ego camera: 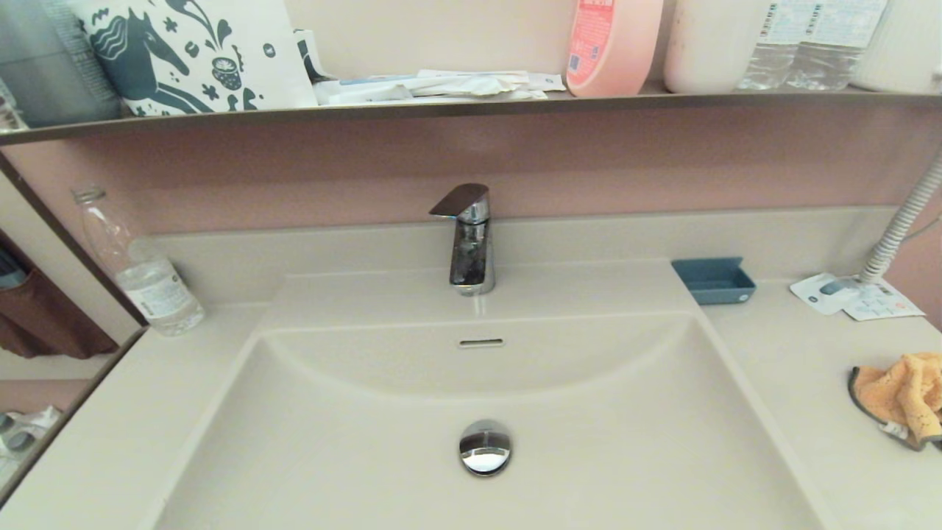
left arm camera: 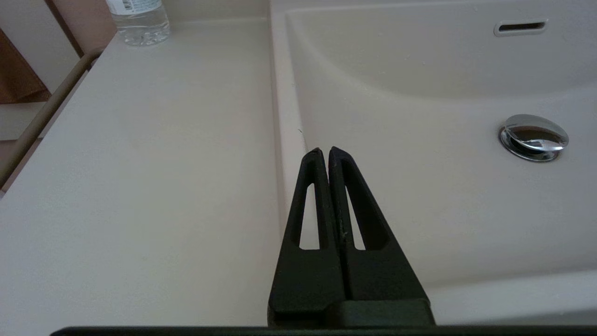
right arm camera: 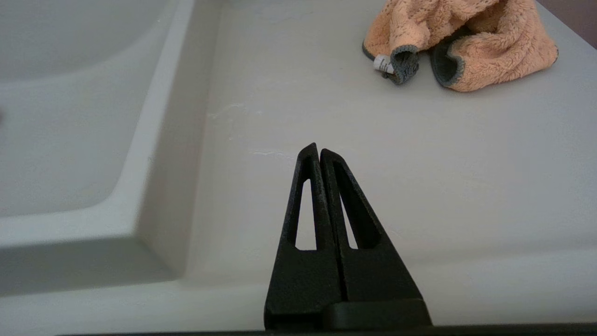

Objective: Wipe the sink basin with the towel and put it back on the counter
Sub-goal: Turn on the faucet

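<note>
The cream sink basin fills the middle, with a chrome drain plug and a slot overflow. The orange towel lies crumpled on the counter at the far right edge; its grey edging and white tag show in the right wrist view, towel. My right gripper is shut and empty, low over the counter, well short of the towel. My left gripper is shut and empty, at the basin's left rim. Neither arm shows in the head view.
A chrome faucet stands behind the basin. A plastic bottle is at the back left, a blue soap dish and paper leaflets at the back right. A corrugated hose rises there. The dark shelf above carries bottles.
</note>
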